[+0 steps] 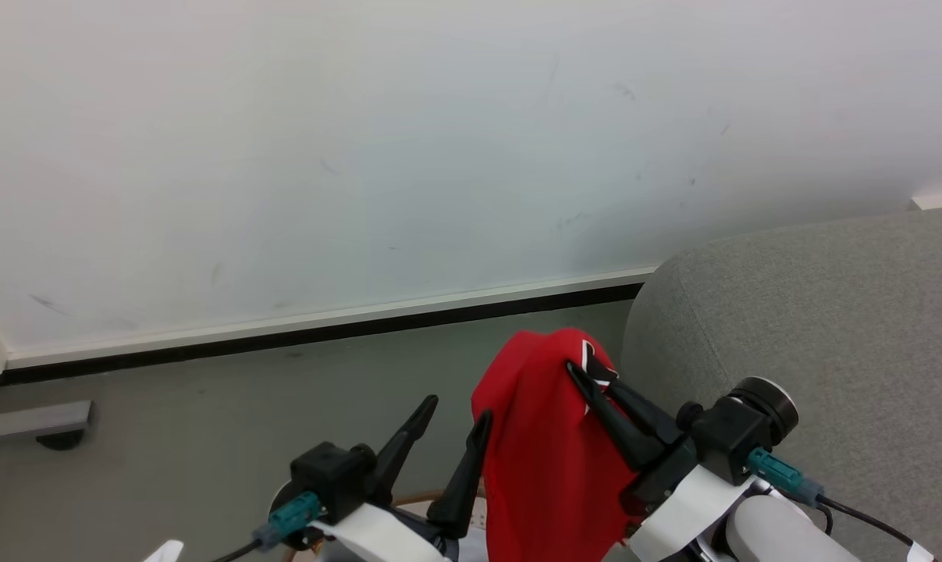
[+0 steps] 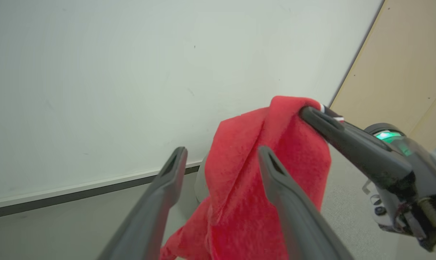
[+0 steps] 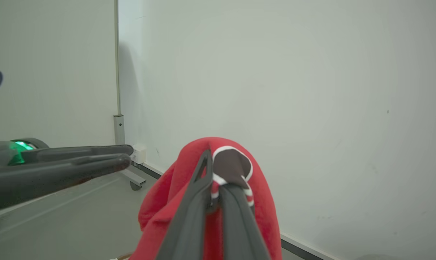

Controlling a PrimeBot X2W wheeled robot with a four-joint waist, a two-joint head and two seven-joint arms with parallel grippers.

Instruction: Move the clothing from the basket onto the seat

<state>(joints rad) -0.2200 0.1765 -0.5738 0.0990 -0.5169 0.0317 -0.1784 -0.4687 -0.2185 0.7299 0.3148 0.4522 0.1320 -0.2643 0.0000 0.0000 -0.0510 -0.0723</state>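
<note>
Transfer step, garment in carriage. The right hand (image 1: 584,373) had its two long dark fingers pressed together on a fold of the soft red garment with white-edged dark trim (image 1: 549,453), pinching it at the trim; the right wrist view showed the fingers (image 3: 189,216) meeting at that fold. The cloth hung freely below the pinch, clear of any support.

Just to that hand's left, the left hand (image 1: 459,407) stood spread and empty, its nearer finger close beside the hanging cloth; whether it touched the cloth could not be told.

Below and between the two hands, a sliver of the small cream-white perforated plastic basket with a tan rim (image 1: 416,496) showed at the lower edge of the head view. Whether more clothing lay inside it was hidden.

To the right of the right hand, and beyond it, rose the rounded edge of the large light-grey woven-fabric sofa (image 1: 814,312), near the garment but apart from it. Beyond both hands lay the grey floor (image 1: 205,421) and the white wall (image 1: 361,156).

Judged step: the garment was lifted out of the basket and not yet on the seat. The next move would call for a swing of the right hand rightward over the cushion, then a lowering until the cloth rested there before the fingers parted, keeping the trailing cloth from snagging on the sofa's edge.
</note>
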